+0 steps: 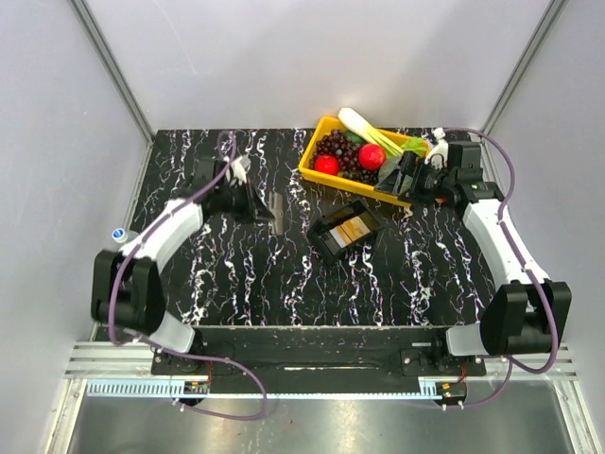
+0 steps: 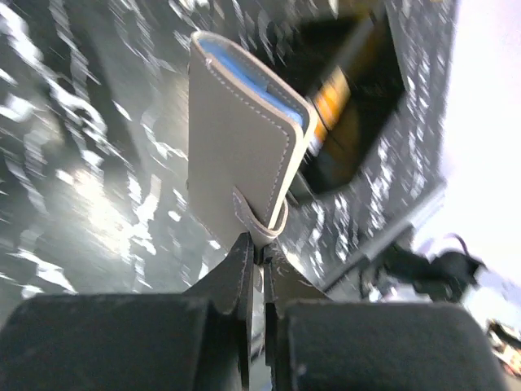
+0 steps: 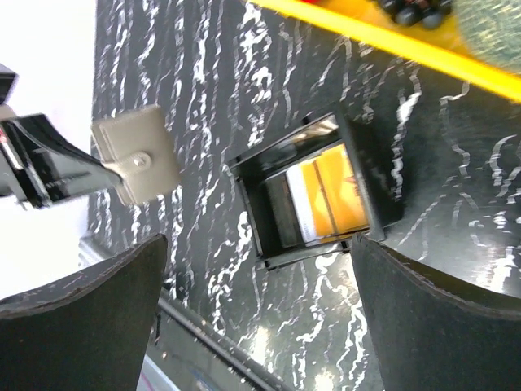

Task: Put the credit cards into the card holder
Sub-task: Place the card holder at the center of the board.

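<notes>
From above: black marbled table (image 1: 236, 274), closed in by pale walls on the left, back and right. In the back left part, left gripper (image 1: 248, 194) with the card holder (image 1: 272, 210) at its tip, just a narrow grey shape here. Right of it, across a narrow strip of bare table, a black tray (image 1: 321, 241) near the middle, with the credit cards (image 1: 352, 230) lying inside, yellow and orange. Behind the tray, a yellow basket (image 1: 310, 156) of fruit and vegetables, close to the back edge. Right gripper (image 1: 408, 175) just beside the basket's right end, with little room toward the right wall. Wide bare surface between the tray and the near edge.

From the left wrist, blurred: card holder (image 2: 240, 138) seen large, grey with a stitched border and blue inside at its far edge. Left gripper (image 2: 259, 244) almost fully closed, pinching only the holder's small strap. Beyond, the tray (image 2: 366, 138) and the cards (image 2: 335, 98). Cannot tell whether the holder touches the table.

From the right wrist: right gripper (image 3: 259, 244) spread wide, its fingers (image 3: 89, 318) far apart, with nothing between them. Below, the tray (image 3: 248, 204) with the cards (image 3: 338, 191), clearer than in the other views. To the left, the holder (image 3: 138, 155) at the left gripper (image 3: 98, 169), apart from the tray. At the top, the basket's rim (image 3: 391, 37) and some of the food inside.
</notes>
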Motion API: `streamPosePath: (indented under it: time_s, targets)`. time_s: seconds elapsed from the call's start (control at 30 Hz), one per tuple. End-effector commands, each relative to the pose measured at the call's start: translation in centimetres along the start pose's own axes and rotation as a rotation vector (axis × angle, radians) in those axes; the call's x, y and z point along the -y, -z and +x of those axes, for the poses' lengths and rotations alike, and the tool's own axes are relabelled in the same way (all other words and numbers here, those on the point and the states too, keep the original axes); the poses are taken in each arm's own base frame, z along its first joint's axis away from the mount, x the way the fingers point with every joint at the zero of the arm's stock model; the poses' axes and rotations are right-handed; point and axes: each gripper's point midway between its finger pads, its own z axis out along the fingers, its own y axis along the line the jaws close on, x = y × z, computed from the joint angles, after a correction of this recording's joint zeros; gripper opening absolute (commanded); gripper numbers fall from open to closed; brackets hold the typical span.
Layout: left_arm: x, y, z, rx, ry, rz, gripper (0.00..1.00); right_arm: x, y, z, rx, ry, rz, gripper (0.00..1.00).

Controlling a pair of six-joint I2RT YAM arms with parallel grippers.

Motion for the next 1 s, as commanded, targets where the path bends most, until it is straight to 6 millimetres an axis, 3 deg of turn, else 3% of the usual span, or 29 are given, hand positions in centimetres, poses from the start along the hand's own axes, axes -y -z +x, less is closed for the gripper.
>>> streamPosePath:
  time_s: [0.0, 0.17, 0.23, 0.37, 0.43, 0.53, 0.67, 0.83, 0.97]
  targets:
    - [4.3, 0.8, 4.2, -0.013, 0.072, 0.288, 0.02, -3.8, -0.4, 2.5, -0.109, 0.013, -0.181, 0.99]
    - [0.8, -1.4, 8.4, 0.002, 0.182, 0.242, 0.06, -6.2, -2.8, 6.1, -0.222, 0.076, -0.186, 0.99]
    - [-0.1, -2.1, 9.4, 0.003, 0.201, 0.217, 0.11, -6.3, -4.0, 7.4, -0.256, 0.087, -0.147, 0.99]
    - [-2.4, -2.9, 11.3, -0.039, 0.236, 0.126, 0.32, -4.2, -6.5, 9.8, -0.282, 0.116, 0.017, 0.97]
    - [-3.9, -3.1, 12.2, -0.060, 0.242, 0.049, 0.36, -2.2, -7.2, 10.8, -0.291, 0.144, 0.106, 0.98]
    - [-5.4, -3.0, 12.7, -0.062, 0.220, -0.027, 0.45, 0.6, -7.7, 10.7, -0.273, 0.194, 0.217, 0.99]
    - [-6.4, -2.7, 12.2, -0.063, 0.170, -0.103, 0.47, 2.1, -7.9, 9.9, -0.246, 0.229, 0.296, 1.00]
    - [-7.6, -1.7, 11.4, -0.044, 0.108, -0.218, 0.51, 4.9, -6.9, 9.0, -0.197, 0.266, 0.453, 0.99]
    - [-7.7, -1.2, 10.4, -0.011, 0.067, -0.243, 0.54, 6.0, -5.8, 7.6, -0.147, 0.303, 0.533, 0.99]
